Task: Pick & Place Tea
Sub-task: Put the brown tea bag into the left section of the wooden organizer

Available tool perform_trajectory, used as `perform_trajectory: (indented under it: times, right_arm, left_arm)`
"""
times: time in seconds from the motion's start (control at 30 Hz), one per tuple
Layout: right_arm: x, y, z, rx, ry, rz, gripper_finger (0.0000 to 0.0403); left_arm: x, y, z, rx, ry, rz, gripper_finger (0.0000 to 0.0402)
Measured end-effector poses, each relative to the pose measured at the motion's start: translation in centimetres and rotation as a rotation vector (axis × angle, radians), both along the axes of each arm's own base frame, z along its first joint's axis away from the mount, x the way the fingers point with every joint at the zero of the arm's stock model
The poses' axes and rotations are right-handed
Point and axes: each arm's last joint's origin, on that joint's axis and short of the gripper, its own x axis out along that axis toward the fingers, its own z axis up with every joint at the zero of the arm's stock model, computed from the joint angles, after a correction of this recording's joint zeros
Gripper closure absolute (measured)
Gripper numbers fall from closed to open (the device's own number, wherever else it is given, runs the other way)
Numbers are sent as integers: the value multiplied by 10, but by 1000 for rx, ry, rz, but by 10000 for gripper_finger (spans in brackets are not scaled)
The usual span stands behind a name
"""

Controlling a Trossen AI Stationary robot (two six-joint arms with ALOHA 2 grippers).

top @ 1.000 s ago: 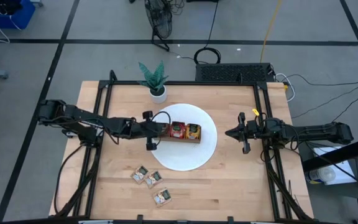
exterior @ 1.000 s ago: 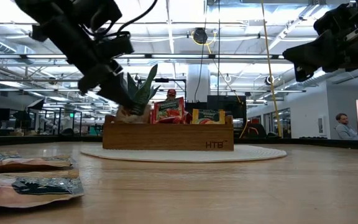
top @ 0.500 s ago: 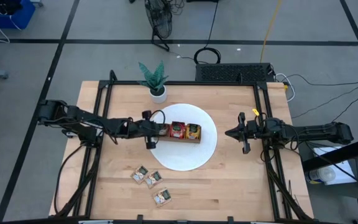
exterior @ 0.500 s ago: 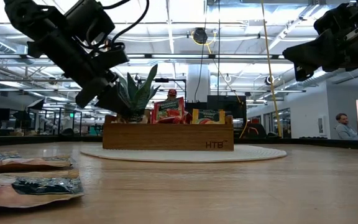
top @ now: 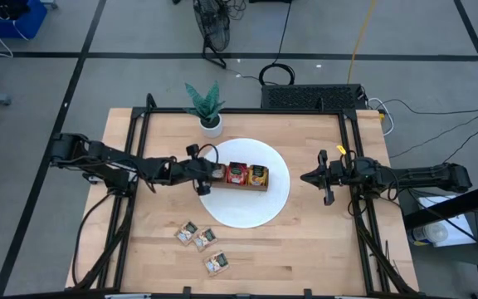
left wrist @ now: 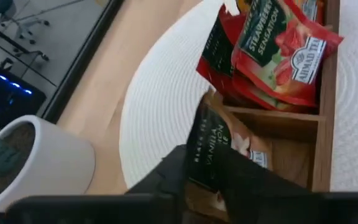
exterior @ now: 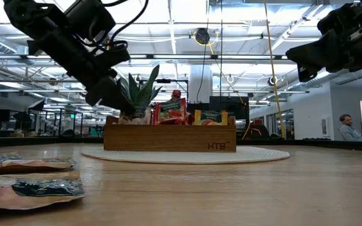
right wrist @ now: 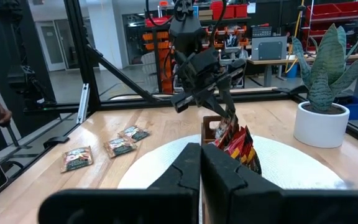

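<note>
Beige vanilla sachet [left wrist: 225, 146] now sits in the end compartment of the wooden tray [top: 241, 175], nearest the left gripper [top: 208, 173] | gripper is letting go, fingers parting | three beige sachets [top: 200, 239] wait off the mat | right gripper [top: 307, 177] clenched, idle beyond the tray's other end

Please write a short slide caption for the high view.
Left gripper over the tray's end compartment; three sachets remain on the table.

You can read "HTB" on the front of the wooden tray [exterior: 170, 138], "STRAWBERRY SENSATION" and "AHMAD TEA" on the red sachet [left wrist: 283, 53], and "BLACK VANILLA" on the beige sachet [left wrist: 219, 152].
</note>
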Motion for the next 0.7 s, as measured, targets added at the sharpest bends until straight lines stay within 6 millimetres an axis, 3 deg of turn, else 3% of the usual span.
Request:
perform_trajectory:
  times: [0.2,0.43,0.57,0.7]
  right_arm:
    - [0,0,0,0,0,0,399]
    - [0,0,0,0,1,0,399]
    - [0,0,0,0,2,0,399]
    - [0,0,0,0,2,0,398]
  left_arm:
    - [-4,-1,6,-9,-13,5,242]
    - [-15,-13,20,-91,-44,7,208]
    - [-32,-34,29,-407,62,0,207]
    - [-49,-74,32,-723,262,59,213]
